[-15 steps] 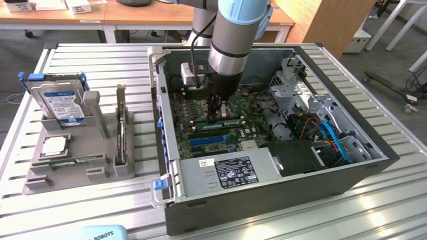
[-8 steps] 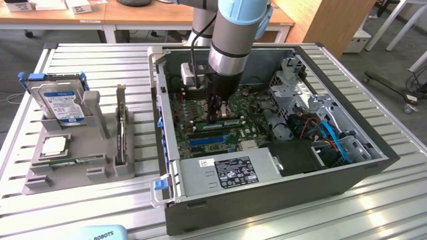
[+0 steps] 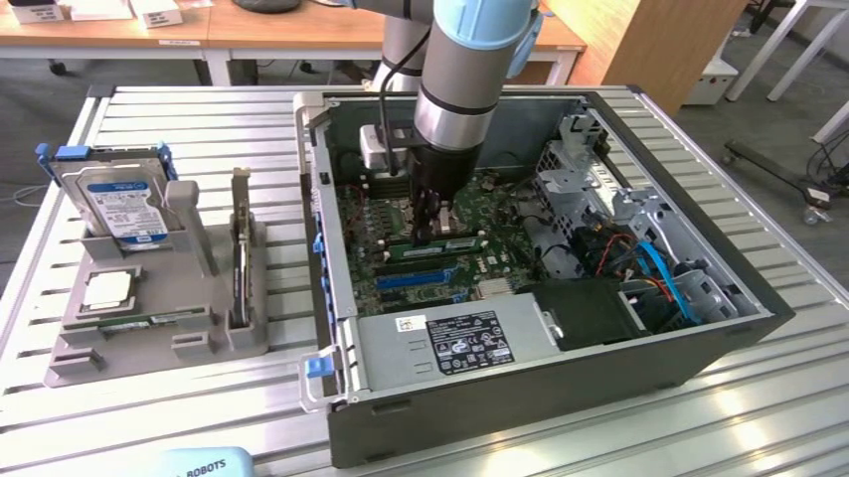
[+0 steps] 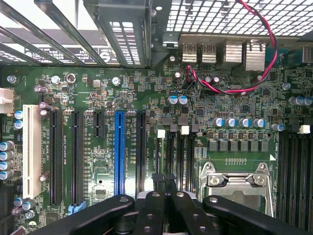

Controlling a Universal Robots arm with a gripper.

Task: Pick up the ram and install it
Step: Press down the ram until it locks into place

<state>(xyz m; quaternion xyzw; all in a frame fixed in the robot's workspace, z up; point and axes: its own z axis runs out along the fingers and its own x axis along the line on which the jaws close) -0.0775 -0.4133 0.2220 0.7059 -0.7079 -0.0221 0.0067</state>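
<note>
Claw: the gripper (image 3: 431, 231) is down inside the open computer case (image 3: 743, 328), its 2 black fingers (image 4: 152, 208) pressed together with no gap between them.
Ram, place: the ram (image 3: 451, 244) stands on edge on the motherboard (image 4: 98, 88), right at the fingertips, between the blue slot (image 3: 412, 279) and the processor socket (image 4: 234, 181).
Ram, contact: I cannot tell whether the fingertips touch it, but they do not pinch it.
Ram, axis: its long side runs across the exterior view from left to right, parallel to the blue slot, with its thin top edge facing up.
Ram, look: a narrow green strip, flat and stiff.
Board: green, crowded with small silver-topped cylinders, long black slots and 1 white slot (image 4: 30, 147).
Socket: a square frame of bare, shiny metal.
Wires: a twisted red and black pair (image 4: 254, 81) loops over the board.
Case: dark sheet metal, lying on its side on a ribbed metal table (image 3: 173, 129).
Holder: a gray plastic holder (image 3: 80, 363) sits at the exterior view's left, well apart from the case, carrying a hard drive (image 3: 122, 204), 1 square silver chip (image 3: 106, 288) and an upright dark card (image 3: 241, 263).
</note>
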